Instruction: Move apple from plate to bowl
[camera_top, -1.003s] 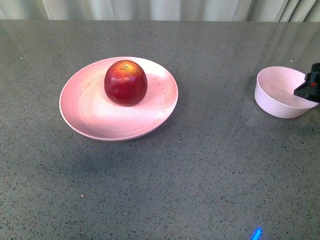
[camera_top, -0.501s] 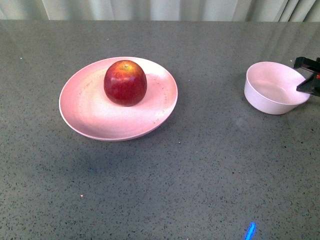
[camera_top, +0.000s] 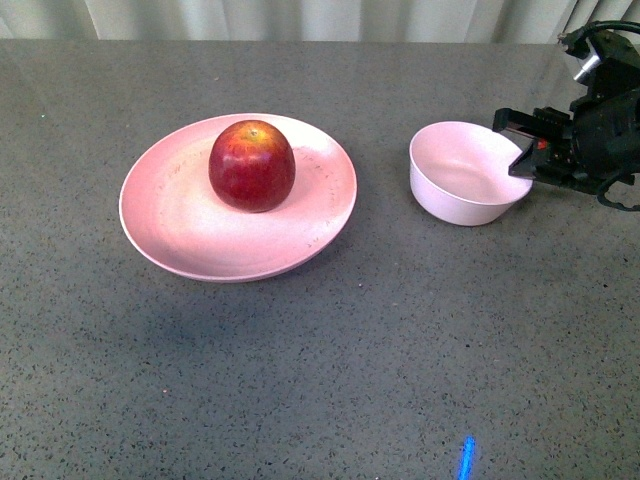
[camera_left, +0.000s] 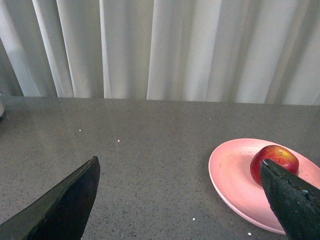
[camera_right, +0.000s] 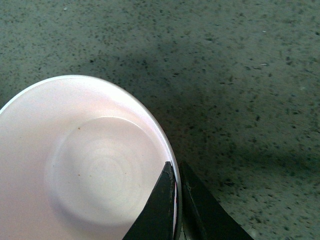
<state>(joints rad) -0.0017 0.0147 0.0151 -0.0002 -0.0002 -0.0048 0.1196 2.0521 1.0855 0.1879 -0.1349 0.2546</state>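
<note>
The red apple (camera_top: 251, 164) sits on the salmon-pink plate (camera_top: 170, 225) at the table's left-centre. The pale pinkish-white bowl (camera_top: 455, 175) stands empty to the plate's right. My right gripper (camera_top: 525, 158) is shut on the bowl's right rim, one finger inside and one outside. In the right wrist view the gripper (camera_right: 176, 172) pinches the rim of the bowl (camera_right: 90, 165). My left gripper (camera_left: 180, 175) is open and empty, above the table to the left of the plate (camera_left: 235, 175) and apple (camera_left: 277, 159). The left arm is out of the front view.
The grey speckled table (camera_top: 350, 360) stretches around the dishes. White curtains (camera_left: 165, 45) hang behind its far edge. A blue light spot (camera_top: 466, 455) lies near the front edge.
My right gripper has slid the bowl leftward across the table, closer to the plate. The apple and plate have not moved.
</note>
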